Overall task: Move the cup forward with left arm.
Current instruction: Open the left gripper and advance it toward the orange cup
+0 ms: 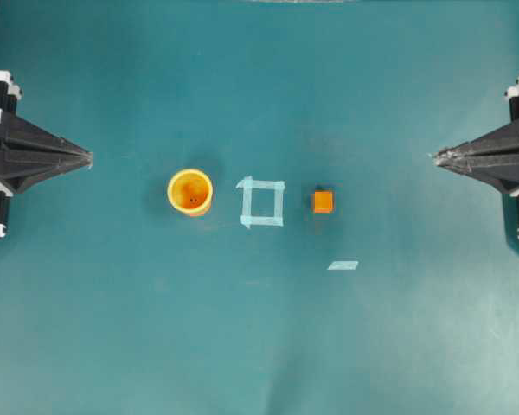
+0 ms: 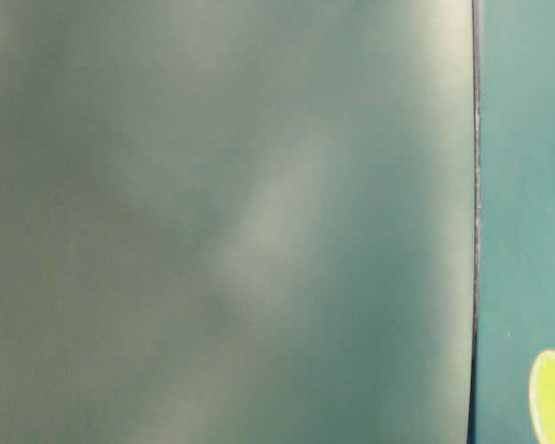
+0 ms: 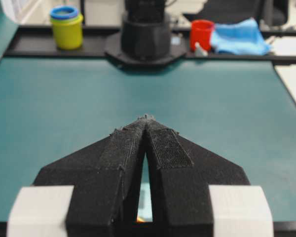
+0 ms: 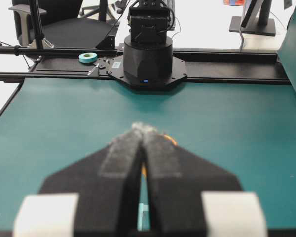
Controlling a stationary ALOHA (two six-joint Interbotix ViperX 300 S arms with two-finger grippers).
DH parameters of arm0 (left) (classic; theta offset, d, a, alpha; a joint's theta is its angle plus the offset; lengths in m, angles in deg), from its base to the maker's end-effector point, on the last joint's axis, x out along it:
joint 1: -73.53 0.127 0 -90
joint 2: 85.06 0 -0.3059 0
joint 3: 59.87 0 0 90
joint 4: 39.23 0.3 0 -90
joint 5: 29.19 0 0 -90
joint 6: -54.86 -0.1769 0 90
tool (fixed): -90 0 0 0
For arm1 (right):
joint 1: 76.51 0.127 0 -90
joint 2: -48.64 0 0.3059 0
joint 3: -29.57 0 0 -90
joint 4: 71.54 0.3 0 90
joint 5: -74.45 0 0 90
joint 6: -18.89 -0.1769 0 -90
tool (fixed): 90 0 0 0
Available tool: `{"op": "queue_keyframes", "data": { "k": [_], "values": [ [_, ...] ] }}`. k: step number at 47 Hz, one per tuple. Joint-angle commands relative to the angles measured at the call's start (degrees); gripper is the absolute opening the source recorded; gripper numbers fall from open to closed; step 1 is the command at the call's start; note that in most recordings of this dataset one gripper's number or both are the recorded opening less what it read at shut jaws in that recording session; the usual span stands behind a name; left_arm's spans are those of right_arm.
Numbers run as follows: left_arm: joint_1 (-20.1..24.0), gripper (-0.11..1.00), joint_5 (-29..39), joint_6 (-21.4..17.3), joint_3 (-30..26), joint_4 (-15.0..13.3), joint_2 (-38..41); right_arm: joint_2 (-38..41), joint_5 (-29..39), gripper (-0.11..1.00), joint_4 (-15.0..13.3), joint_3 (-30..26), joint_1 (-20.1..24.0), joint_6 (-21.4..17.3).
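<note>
The yellow-orange cup (image 1: 190,192) stands upright on the teal mat, left of centre; a sliver of its rim (image 2: 551,396) shows at the table-level view's lower right. My left gripper (image 1: 88,158) is shut and empty at the left edge, well left of the cup and slightly above it in the overhead view. Its closed tips (image 3: 145,119) point across the mat in the left wrist view. My right gripper (image 1: 436,156) is shut and empty at the right edge. In the right wrist view its tips (image 4: 144,128) meet, and a bit of the cup's rim (image 4: 171,139) peeks past them.
A pale tape square (image 1: 262,201) lies right of the cup, then a small orange cube (image 1: 323,201) and a short tape strip (image 1: 342,265). Beyond the mat's far edge stand a yellow jar (image 3: 67,27), a red cup (image 3: 202,33), a blue cloth (image 3: 240,37) and the opposite arm's base (image 3: 145,37).
</note>
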Motion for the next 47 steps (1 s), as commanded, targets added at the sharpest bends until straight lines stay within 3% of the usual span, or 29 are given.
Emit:
{"op": "queue_keyframes", "data": {
  "k": [1, 4, 15, 27, 31, 42, 47],
  "values": [
    [0.0, 0.0, 2.1, 0.3, -0.7, 0.2, 0.2, 0.4, -0.4, -0.01, 0.3, -1.6, -0.1, -0.2],
    [-0.1, 0.04, 4.0, 0.4, -0.7, 0.2, 0.0, 0.9, 0.2, 0.0, 0.3, -2.4, -0.1, -0.3],
    [0.0, 0.0, 10.1, 0.3, -0.8, 0.3, -0.2, 1.8, 2.5, 0.0, 0.3, -4.0, -0.4, -0.3],
    [-0.1, 0.05, 12.5, -0.4, -0.7, 0.3, 0.3, 1.8, 2.6, 0.0, 0.3, -4.2, -0.8, -0.3],
    [0.0, 0.14, 12.6, -0.4, -0.6, 0.3, 0.5, 1.8, 2.7, 0.0, 0.3, -4.3, -1.1, -0.3],
    [1.1, 0.63, 12.4, 0.3, -0.5, 0.3, 1.8, 1.8, 2.7, 0.0, 0.3, -4.5, -2.1, -0.2],
    [1.8, 0.71, 12.3, 0.3, -0.4, 0.3, 3.1, 1.8, 2.7, 0.0, 0.3, -4.4, -2.3, -0.3]
  ]
}}
